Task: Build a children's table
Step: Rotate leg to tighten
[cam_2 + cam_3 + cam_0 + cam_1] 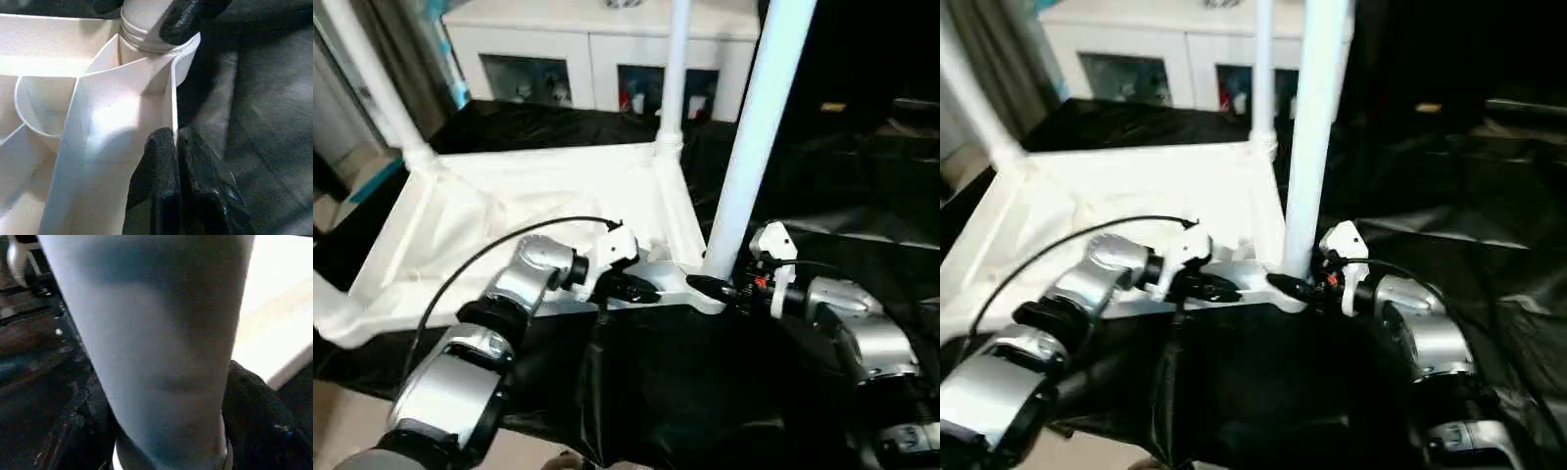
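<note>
The children's table (538,211) lies upside down on a black-draped bench (822,186), its ribbed underside facing up. Four white legs stand upright in its corner sockets: one at the far left (372,83), one at the far right (674,73), one at the near left, and a thick one at the near right corner (754,147).

The left tool (628,287) is at the table's near edge, just left of that near right corner — its black fingers (164,181) are pinched together on the thin white rim wall of the top.

The right tool (713,287) sits at the base of the near right leg, where the leg enters its socket. Its fingers (264,426) stand on either side of the leg, close against it; whether they press on it I cannot tell.

Behind the bench stands a white cabinet (597,44) with glass-fronted shelves.
</note>
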{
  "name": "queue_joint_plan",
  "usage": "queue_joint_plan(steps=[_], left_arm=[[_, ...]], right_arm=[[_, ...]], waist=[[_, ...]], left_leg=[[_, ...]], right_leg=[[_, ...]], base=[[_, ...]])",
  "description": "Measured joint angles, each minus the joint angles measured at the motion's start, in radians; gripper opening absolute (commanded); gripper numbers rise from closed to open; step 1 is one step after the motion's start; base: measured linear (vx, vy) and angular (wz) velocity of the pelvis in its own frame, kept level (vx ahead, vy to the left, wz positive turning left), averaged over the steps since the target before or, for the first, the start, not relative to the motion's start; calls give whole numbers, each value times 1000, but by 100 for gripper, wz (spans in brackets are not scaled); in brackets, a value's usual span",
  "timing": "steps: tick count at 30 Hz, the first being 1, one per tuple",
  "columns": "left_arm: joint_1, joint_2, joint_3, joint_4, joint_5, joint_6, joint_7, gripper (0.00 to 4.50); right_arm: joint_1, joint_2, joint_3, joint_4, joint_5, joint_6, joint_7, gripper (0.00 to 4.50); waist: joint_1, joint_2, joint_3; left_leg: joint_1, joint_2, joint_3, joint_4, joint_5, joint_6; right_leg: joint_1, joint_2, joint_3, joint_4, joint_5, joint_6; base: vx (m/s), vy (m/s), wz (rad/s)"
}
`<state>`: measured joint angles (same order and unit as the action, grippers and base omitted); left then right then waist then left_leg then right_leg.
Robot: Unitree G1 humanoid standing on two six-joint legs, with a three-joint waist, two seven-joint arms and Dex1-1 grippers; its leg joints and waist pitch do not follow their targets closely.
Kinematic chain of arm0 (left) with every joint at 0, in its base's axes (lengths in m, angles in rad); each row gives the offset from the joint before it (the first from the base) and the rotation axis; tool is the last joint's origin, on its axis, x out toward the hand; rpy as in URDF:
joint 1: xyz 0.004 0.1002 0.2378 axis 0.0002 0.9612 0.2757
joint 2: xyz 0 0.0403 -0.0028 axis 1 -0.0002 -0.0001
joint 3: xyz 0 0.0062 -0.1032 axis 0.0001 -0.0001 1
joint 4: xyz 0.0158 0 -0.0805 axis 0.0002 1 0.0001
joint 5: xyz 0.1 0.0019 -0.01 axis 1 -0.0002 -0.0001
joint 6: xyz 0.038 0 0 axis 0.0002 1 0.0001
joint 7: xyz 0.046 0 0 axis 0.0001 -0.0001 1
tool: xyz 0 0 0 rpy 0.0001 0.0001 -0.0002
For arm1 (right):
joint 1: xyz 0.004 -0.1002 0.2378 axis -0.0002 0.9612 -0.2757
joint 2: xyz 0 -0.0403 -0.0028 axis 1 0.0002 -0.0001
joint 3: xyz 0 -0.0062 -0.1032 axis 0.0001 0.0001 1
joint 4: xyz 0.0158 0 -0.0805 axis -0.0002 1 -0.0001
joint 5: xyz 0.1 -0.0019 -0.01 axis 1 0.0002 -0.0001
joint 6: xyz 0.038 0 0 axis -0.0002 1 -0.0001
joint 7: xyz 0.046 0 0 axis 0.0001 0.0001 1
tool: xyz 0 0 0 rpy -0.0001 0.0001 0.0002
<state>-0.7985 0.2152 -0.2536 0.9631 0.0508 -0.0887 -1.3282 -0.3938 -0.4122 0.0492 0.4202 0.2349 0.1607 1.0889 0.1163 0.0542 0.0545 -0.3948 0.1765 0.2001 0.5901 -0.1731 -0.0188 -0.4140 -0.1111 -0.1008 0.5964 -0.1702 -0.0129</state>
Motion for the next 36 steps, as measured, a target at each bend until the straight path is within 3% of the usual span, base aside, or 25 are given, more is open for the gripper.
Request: queue_joint_plan(steps=[7,12,17,23,29,36], left_arm=[[5,7,-7,-20,-8,31,-52,0],[17,14,-9,-50,-15,49,-66,0],[17,12,-9,-51,-14,55,-60,0],[-2,-41,3,-2,19,55,134,0],[-45,-150,13,86,50,65,408,0],[-52,-191,15,122,67,59,527,0]], right_arm=[[-5,-32,21,-2,10,3,91,293],[-5,-34,24,-7,26,13,118,247],[2,-32,23,-16,29,24,103,238],[-3,63,-25,38,-21,1,-142,237],[-44,173,-94,94,-84,-22,-501,227],[-68,251,-109,145,-151,-73,-699,212]], waist=[[3,0,0],[1,-1,0],[1,-2,0],[-7,-3,-1],[-30,-4,-2],[-40,-2,-5]], left_leg=[[-6,1,1,11,-2,-4],[-5,0,1,13,-2,-4],[-5,0,1,13,-2,-4],[-1,0,1,13,-1,-5],[11,-1,0,11,-1,-6],[18,-2,-2,4,-1,-6]], right_leg=[[-1,-1,4,3,1,-1],[2,-1,6,2,1,-1],[3,-1,6,3,1,0],[6,-1,5,4,1,0],[19,-1,6,-4,-3,6],[27,-1,2,-19,-4,8]], base=[[0,0,0],[0,0,0],[0,0,0],[0,0,0],[0,0,0],[0,0,0]])
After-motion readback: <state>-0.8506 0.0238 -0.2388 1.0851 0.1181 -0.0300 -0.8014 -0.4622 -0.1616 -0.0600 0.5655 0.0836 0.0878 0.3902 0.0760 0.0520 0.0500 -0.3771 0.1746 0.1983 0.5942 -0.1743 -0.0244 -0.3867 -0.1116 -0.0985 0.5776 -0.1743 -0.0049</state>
